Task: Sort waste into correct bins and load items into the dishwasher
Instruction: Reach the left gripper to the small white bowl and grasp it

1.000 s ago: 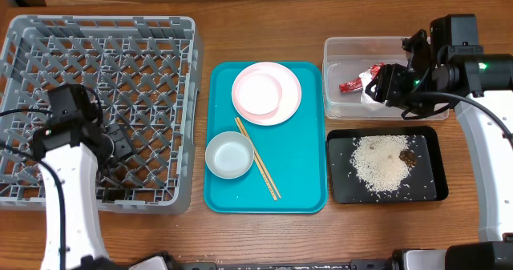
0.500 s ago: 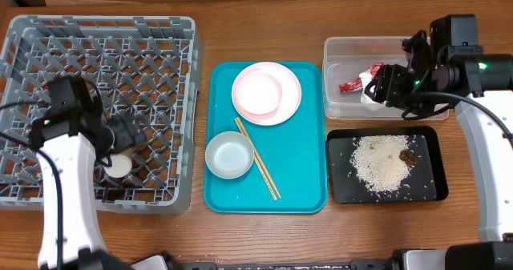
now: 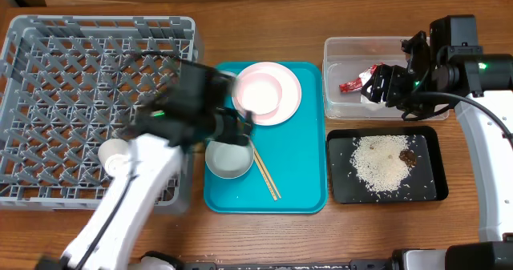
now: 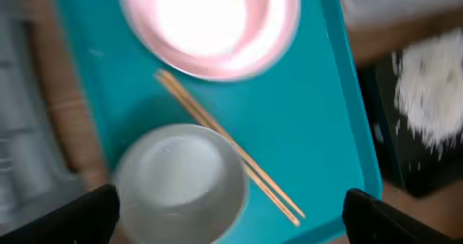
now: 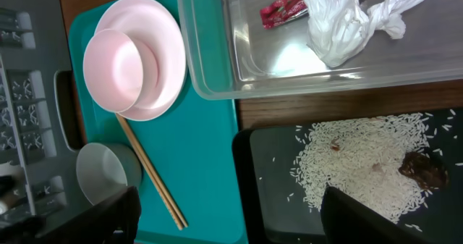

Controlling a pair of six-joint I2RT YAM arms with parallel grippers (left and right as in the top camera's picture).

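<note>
Rice point(image 3: 383, 167) and a brown scrap point(image 3: 407, 156) lay in the black tray point(image 3: 343, 191) at 4 o'clock on the table point(image 3: 256, 30). The red wrapper point(image 3: 350, 86) and white plastic bag sat in the clear tub point(image 3: 337, 54) at 2 o'clock, below the right gripper point(image 5: 235, 215), its fingers spread wide and empty. The left gripper point(image 4: 230, 211), likewise wide with nothing held, hovered over the bowl point(image 3: 228, 159) at the teal tray's point(image 3: 300, 170) 7 o'clock, with chopsticks point(image 3: 263, 167) along the bowl's 3 o'clock rim and a pink bowl on a plate at the tray's 12 o'clock.

The tub point(image 5: 217, 77) is clear glossy plastic; the crate point(image 3: 48, 62) matt grey plastic. The plate looks smooth, chopsticks point(image 4: 239, 156) wooden.
</note>
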